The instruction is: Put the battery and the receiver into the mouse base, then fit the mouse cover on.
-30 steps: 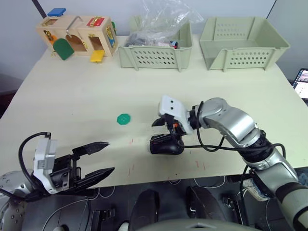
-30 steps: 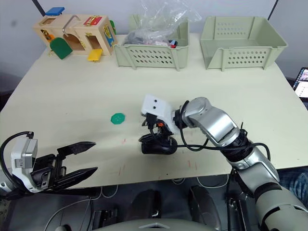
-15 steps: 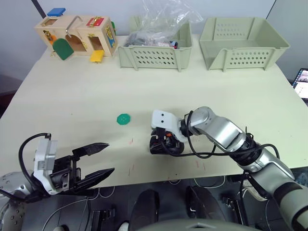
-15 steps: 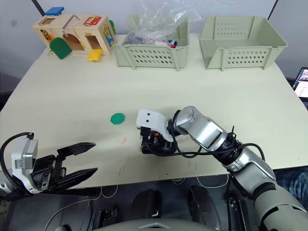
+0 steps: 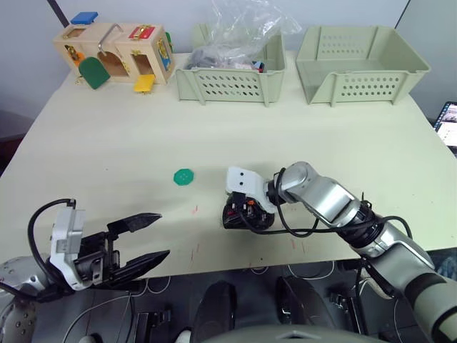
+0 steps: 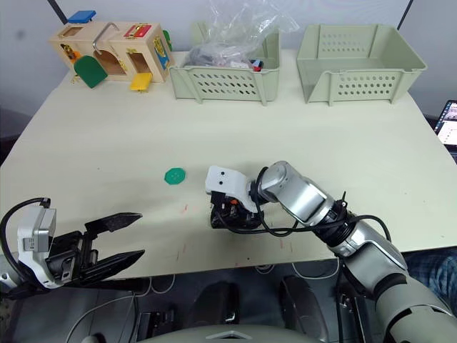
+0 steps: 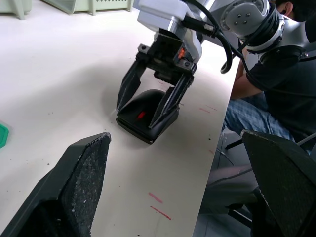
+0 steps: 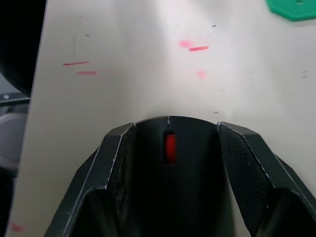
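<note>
the mouse lies low in the middle of the left eye view, near the front edge of the table, and the right gripper stands over it with one black finger down each flank; from the left wrist view the fingers hug the sides closely, so it reads as gripping the mouse, though whether they truly press is hard to say; the likely reason is to squeeze or steady the body so the cover seats on the base (a red strip shows at the nose, and the top looks smooth, so the cover may already be on).

the left gripper waits at the lower left of the frame, off the table's front edge, fingers spread wide and holding nothing; it seems parked clear so the right arm has room.

a green disc sits on the table up and to the left of the mouse, apart from it.
</note>
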Motion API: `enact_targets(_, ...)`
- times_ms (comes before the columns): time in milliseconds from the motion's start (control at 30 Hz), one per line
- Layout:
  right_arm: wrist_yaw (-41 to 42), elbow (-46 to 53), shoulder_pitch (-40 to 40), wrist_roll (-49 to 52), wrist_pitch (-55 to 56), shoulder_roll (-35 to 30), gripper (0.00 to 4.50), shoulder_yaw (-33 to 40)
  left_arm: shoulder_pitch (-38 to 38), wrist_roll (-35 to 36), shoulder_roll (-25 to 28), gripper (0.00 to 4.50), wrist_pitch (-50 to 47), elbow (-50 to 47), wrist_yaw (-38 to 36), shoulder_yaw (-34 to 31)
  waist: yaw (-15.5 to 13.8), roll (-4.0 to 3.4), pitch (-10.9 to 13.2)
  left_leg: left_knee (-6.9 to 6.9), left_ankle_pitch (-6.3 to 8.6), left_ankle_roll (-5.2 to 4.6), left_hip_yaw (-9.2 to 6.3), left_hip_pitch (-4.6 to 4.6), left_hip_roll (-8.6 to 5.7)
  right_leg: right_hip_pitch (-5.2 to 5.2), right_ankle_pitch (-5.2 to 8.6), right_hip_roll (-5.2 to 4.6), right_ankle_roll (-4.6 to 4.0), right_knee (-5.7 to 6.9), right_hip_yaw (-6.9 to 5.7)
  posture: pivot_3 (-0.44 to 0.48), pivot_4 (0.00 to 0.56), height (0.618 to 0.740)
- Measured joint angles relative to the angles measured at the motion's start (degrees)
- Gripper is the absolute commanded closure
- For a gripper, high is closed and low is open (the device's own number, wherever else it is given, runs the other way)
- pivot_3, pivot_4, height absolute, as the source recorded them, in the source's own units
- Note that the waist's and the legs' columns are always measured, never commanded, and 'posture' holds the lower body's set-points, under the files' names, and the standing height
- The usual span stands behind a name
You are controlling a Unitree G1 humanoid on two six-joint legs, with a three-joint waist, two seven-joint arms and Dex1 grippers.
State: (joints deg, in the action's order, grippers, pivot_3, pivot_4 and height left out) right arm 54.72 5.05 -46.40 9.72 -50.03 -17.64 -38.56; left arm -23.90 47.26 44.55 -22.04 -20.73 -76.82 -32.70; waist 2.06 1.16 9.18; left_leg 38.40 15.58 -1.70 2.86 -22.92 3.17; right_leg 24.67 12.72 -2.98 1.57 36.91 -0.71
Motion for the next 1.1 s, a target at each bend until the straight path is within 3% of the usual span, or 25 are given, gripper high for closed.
enact_targets(467,1.4,-3.3,2.7,-0.8,8.0,0.0,1.76,1.0,-0.5,0.0,-0.3,0.0,0.0,0.0,0.7,0.0,-0.1,0.14,-0.2,0.01,0.0,0.0,0.0,0.12,0.0,-0.11,0.01,-0.01,0.0,0.0,0.01,0.0,0.15,0.74)
enact_targets(700,1.3,3.1,11.5,8.4,11.3,1.0,1.76,15.3,-0.3,0.1,-0.6,0.0,0.0,-0.2,0.9,0.1,-0.4,0.14,-0.1,-0.03,0.0,0.01,0.01,0.01,0.0,-0.03,-0.01,0.01,0.03,-0.01,0.02,0.0,0.15,0.74)
enact_targets(733,2.2,8.1,15.9,13.2,14.4,-0.1,1.76,21.9,-0.3,0.1,-0.9,0.0,0.0,-0.2,1.0,0.3,-0.8,0.13,-0.1,-0.03,0.0,0.01,0.06,0.02,0.0,-0.01,-0.01,0.01,0.06,-0.02,0.06,0.0,0.15,0.74)
enact_targets(867,1.0,10.7,22.9,17.5,16.5,-0.7,1.76,29.6,-0.1,0.0,-1.0,0.0,0.1,-0.3,0.9,0.3,-1.2,0.13,-0.1,-0.02,0.0,0.01,0.08,0.05,0.0,-0.03,0.01,0.02,0.01,-0.02,0.07,0.0,0.15,0.74)
enact_targets(1100,-0.4,6.8,32.9,14.3,25.5,-0.3,1.76,28.4,1.4,-0.3,-1.0,0.0,0.1,0.8,0.7,1.1,-1.1,0.08,-0.1,-0.01,0.0,0.01,0.24,0.1,0.02,-0.02,0.01,0.1,0.01,0.0,0.13,0.0,0.15,0.74)
